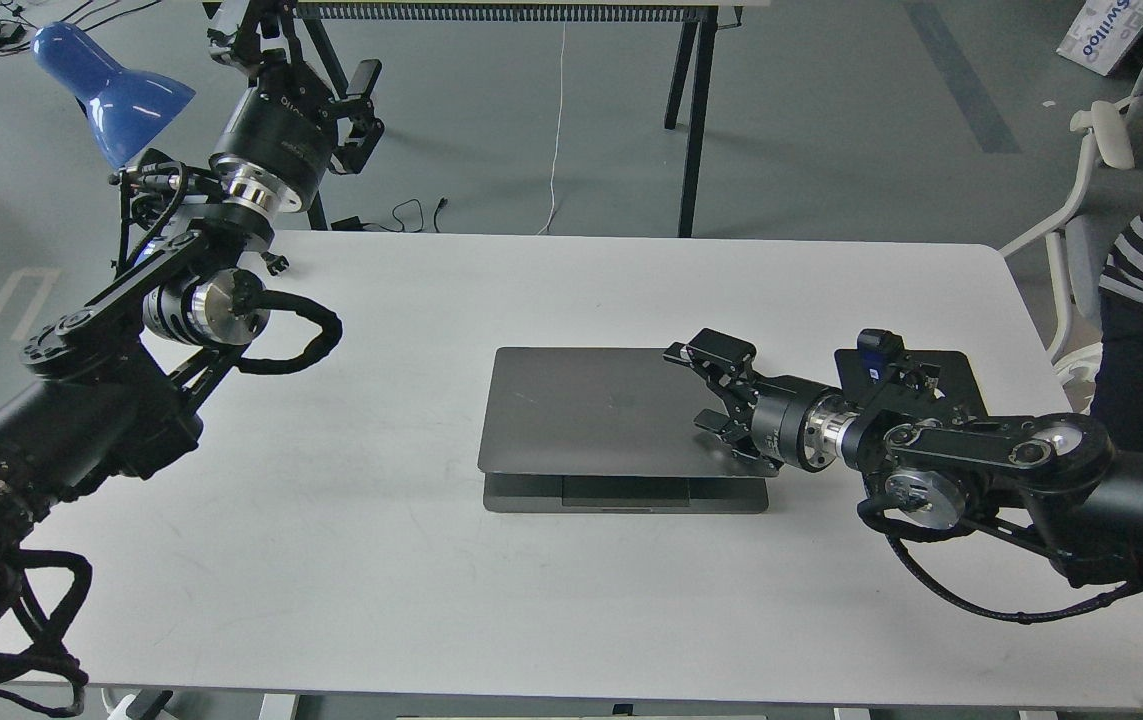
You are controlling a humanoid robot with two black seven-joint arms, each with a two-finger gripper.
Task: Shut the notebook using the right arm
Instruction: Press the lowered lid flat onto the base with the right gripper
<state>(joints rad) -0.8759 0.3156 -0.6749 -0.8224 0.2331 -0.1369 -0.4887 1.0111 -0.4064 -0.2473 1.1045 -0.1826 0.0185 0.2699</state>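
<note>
While the notebook (621, 425) sits mid-surface with its lid nearly down, we have the right end effector (721, 395) at the lid's 3 o'clock edge, fingers spread fairly wide and holding nothing. One finger reaches over the lid's far right corner, the other lies on or just above the lid near its right edge; contact can't be confirmed. Only a thin wedge is left: the base's front strip with the trackpad notch shows at 6 o'clock under the lid's front edge.

Key relation: the notebook lies toward 9 o'clock from our right end effector, long axis running 9 to 3, hinge at 12. Our judgement: the remaining move is a downward press on the lid, not a sideways push.

Right arm (1011, 460) is clearly nearer. Left end effector (356, 110) is parked well apart at 10 o'clock beyond the surface (351, 560), fingers apart, empty.

Mouse pad (961, 375) sits under the right wrist, mostly hidden.

Readable text: part of a word, "Swirloo" or similar, on a box (1111, 35) at 1 o'clock. Lettering on the left wrist is too small to read. No logo visible on the lid.
</note>
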